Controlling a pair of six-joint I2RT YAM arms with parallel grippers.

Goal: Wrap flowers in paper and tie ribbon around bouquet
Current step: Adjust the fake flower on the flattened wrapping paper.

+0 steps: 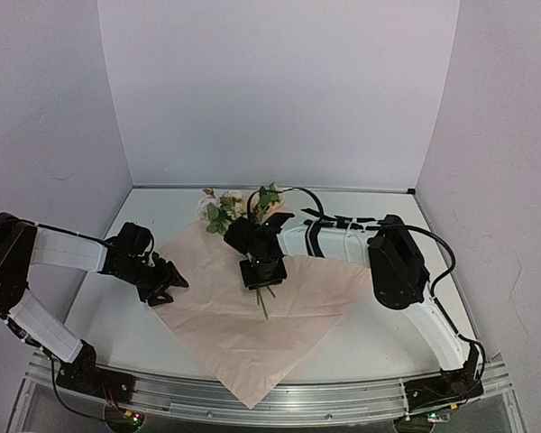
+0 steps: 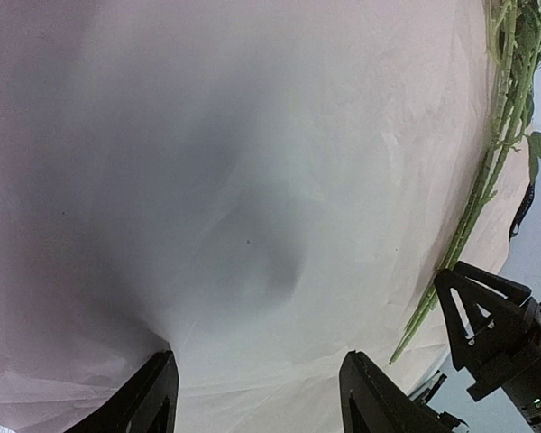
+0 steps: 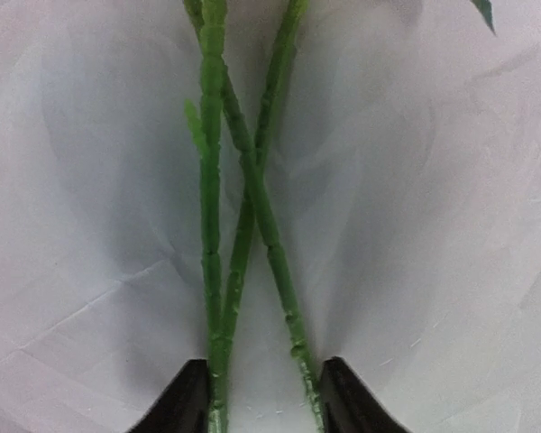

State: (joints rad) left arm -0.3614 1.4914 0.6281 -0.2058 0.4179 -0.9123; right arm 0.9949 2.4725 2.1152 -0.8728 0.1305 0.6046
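Note:
The light-pink paper (image 1: 243,334) lies spread flat like a diamond on the table. The flowers (image 1: 224,209) rest on it, blooms past its far corner and thin green stems (image 3: 212,225) running toward me. My right gripper (image 1: 263,275) points down over the stems. Its fingertips (image 3: 191,401) stand apart on either side of them, and the stems are splayed with a gap between. My left gripper (image 1: 167,281) is open at the paper's left corner, its fingers (image 2: 153,397) spread over the sheet (image 2: 252,180). The ribbon is out of view.
White walls close in the table at the back and on both sides. The paper's near corner (image 1: 252,401) hangs over the front rail. In the left wrist view, the right gripper's body (image 2: 496,334) stands beside the stems (image 2: 482,180).

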